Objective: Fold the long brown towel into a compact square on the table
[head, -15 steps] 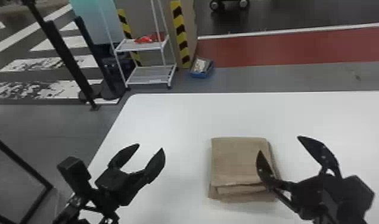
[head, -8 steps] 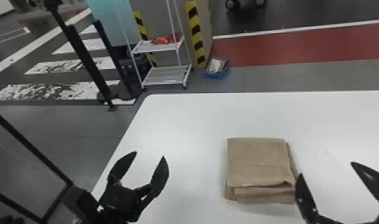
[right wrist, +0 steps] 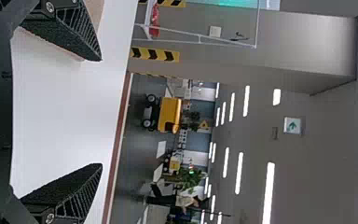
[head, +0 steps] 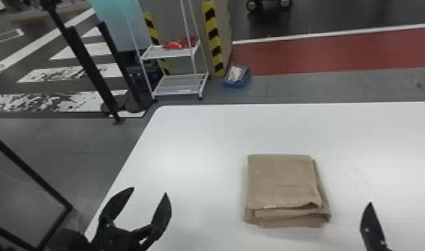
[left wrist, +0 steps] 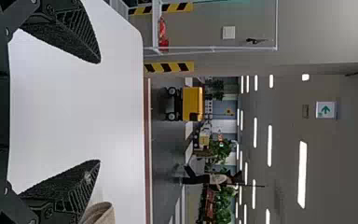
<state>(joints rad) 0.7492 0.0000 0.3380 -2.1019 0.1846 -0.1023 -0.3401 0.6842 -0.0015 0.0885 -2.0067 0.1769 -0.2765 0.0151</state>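
Right of centre in the lower half of the head view, the brown towel [head: 283, 180] lay flat on the white table [head: 201, 140], doubled into a thick, nearly square pad. Its stacked folds faced the frame's bottom edge, and a lower layer peeped out along its right side, probably because the layers had not been lined up exactly. At the lower left, the left pincer [head: 150, 191] was spread wide and held nothing; at the lower right, partly cut off by the frame, the right pincer [head: 402, 201] was spread and empty too. Both stood apart from the pad, one to each side, presumably so that neither would drag a fold loose. The folding looked all but done; at most the uneven edges called for a light pat, with some risk of rucking the top layer.
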